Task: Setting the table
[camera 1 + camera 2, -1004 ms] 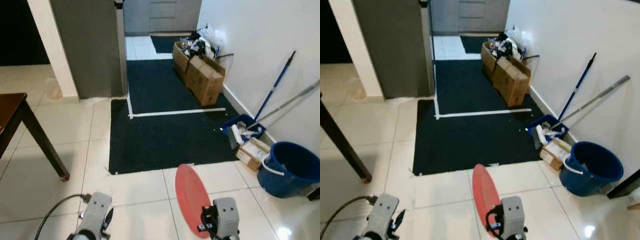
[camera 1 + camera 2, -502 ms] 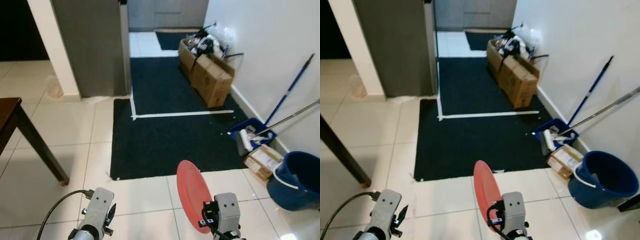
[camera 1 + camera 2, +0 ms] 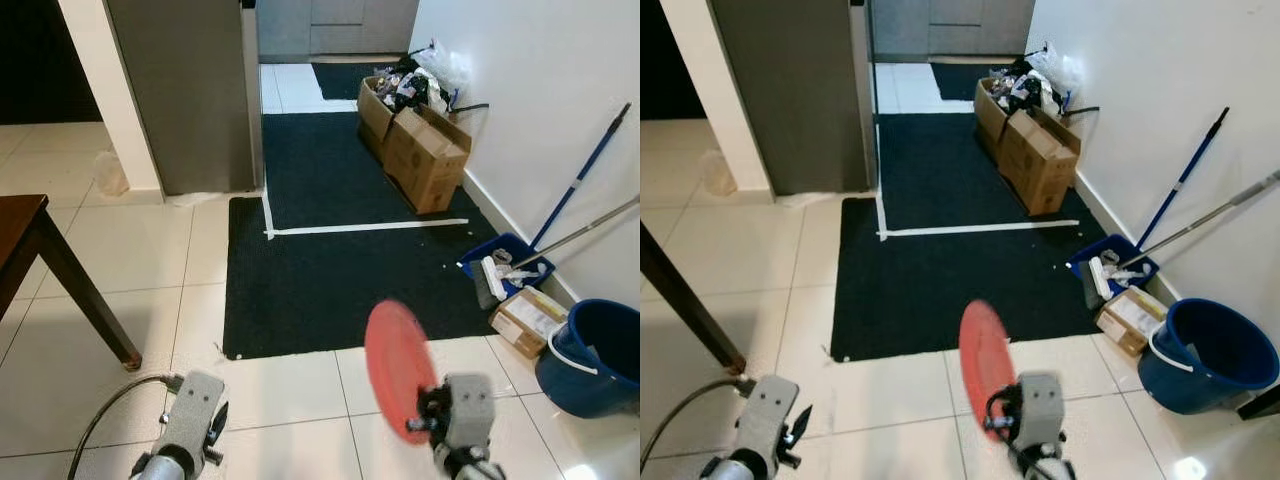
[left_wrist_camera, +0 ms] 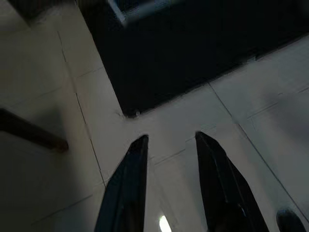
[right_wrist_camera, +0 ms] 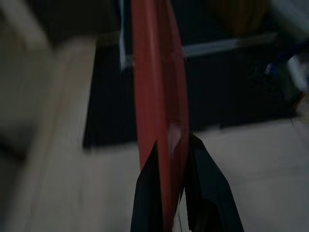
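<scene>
One red plate [image 5: 157, 92] held edge-on, clamped in right claw [image 5: 170, 159], left claw [image 4: 169, 145] apart (idle, over tiles)

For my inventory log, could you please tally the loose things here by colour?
Red: 1, the round red plate in the right gripper.
Blue: 2, round blue plastic bucket, blue dustpan.
Brown: 3 cardboard boxes.
Total: 6.
</scene>
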Motion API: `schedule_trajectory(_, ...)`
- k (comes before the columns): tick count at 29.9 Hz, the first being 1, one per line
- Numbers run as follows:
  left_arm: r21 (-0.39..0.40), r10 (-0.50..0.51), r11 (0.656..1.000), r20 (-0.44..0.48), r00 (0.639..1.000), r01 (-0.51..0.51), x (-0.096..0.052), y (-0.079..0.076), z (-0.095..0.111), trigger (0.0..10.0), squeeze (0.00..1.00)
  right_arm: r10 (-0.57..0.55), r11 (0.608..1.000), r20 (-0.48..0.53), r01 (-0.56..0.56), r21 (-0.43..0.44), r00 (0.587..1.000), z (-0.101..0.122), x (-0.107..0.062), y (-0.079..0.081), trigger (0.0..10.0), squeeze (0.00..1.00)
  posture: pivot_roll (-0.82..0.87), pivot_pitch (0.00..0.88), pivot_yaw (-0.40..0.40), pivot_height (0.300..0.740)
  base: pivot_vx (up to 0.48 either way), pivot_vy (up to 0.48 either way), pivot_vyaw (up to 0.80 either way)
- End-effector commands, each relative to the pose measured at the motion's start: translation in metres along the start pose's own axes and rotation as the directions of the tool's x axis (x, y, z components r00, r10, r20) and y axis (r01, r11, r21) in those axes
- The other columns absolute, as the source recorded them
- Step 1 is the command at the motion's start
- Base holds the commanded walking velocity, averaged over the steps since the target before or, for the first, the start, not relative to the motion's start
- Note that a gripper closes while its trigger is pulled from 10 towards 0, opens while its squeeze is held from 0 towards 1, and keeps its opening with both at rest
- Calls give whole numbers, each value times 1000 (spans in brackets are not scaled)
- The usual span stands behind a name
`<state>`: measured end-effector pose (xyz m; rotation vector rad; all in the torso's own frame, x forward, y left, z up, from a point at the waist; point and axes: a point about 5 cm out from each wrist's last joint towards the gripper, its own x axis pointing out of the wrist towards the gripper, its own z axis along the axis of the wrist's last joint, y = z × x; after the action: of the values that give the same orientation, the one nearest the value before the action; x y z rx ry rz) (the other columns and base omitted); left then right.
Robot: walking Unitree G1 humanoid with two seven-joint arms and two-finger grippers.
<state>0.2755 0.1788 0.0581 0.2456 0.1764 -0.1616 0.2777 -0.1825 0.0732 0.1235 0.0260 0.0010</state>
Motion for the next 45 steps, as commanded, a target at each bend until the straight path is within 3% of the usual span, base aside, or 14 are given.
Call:
schedule_trajectory(1,-28,44,999,76,996,-42,4,11,24,10000,0,-38,998,89,34,53,995,25,6,-5,10000,0,37,131,75,740,0,0,0)
schedule_trajectory(4,-99,147,987,234,961,-127,13,34,79,10000,0,-3,1000,237,8,-21,971,72,15,-2,10000,0,45,122,79,740,0,0,0)
schedule_trajectory(5,-99,147,987,234,961,-127,13,34,79,10000,0,-3,1000,237,8,-21,971,72,15,-2,10000,0,45,122,79,740,0,0,0)
schedule_trajectory(7,-129,178,981,291,940,-146,15,43,101,10000,0,30,998,269,-12,-68,963,84,15,1,10000,0,41,120,80,740,0,0,0)
schedule_trajectory(12,-144,181,979,300,936,-143,15,42,106,10000,0,45,994,242,-19,-110,969,79,13,2,10000,0,39,119,79,740,0,0,0)
schedule_trajectory(18,-153,168,980,293,941,-128,14,35,108,10000,0,32,997,226,-17,-69,974,78,10,2,10000,0,38,114,78,740,0,0,0)
schedule_trajectory(29,-158,156,981,268,951,-116,13,32,109,10000,0,-14,1000,234,15,1,972,86,12,-4,10000,0,41,111,78,740,0,0,785)
schedule_trajectory(45,-153,142,983,249,958,-105,12,29,107,10000,0,-4,1000,221,1,13,975,85,11,1,10000,0,48,117,87,740,0,0,794)
